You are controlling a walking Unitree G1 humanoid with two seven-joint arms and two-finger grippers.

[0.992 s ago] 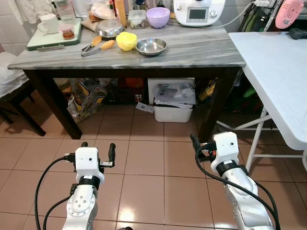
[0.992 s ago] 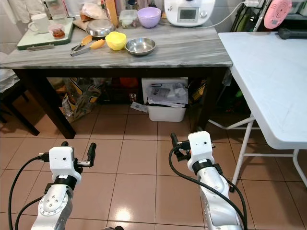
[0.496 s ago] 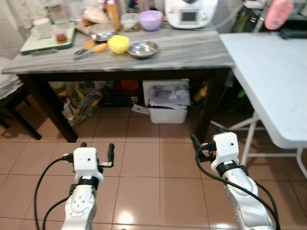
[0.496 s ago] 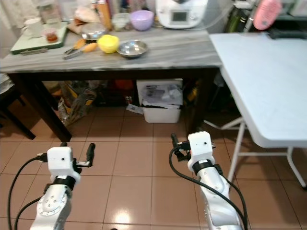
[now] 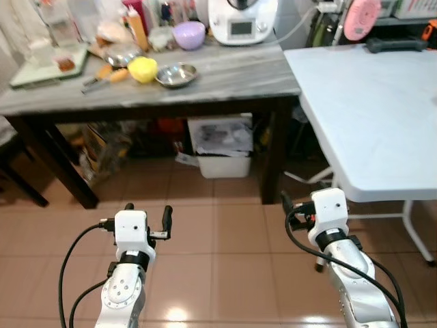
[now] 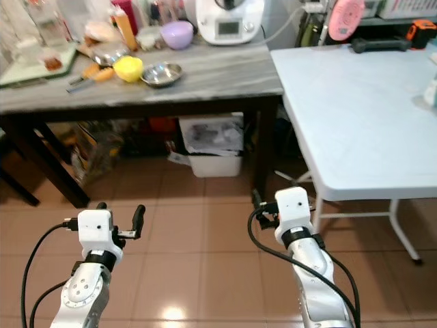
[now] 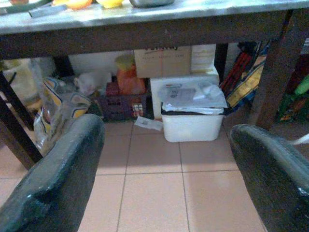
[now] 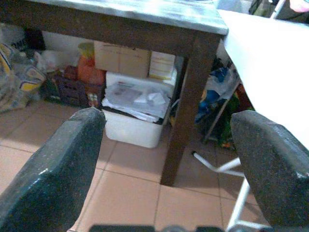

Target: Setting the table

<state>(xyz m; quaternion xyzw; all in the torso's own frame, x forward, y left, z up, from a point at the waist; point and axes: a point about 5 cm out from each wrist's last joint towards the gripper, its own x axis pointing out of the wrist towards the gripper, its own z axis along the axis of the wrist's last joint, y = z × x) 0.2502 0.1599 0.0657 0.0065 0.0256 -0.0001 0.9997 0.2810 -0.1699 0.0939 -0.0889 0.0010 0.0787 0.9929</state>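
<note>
Two tables: a dark-legged marble-top table [image 5: 225, 72] far left, a white folding table [image 5: 369, 116] right, their edges close at the far corner. On the marble top, far left part: one yellow bowl [image 5: 143, 69], one steel bowl [image 5: 176, 74] just right of it, one purple bowl [image 5: 189, 34] farther back, one white kitchen machine [image 5: 242, 19], one pair of orange-handled tongs [image 5: 102, 75], one green tray [image 5: 41, 63]. Near right part of the marble top is bare. One white bin [image 5: 222, 147] under it. Two grippers at about table-top height over open tiled floor [image 5: 225, 239], nothing held: left gripper [image 5: 147, 213] fingers spread apart, right gripper [image 8: 164, 159] fingers spread apart too
</note>
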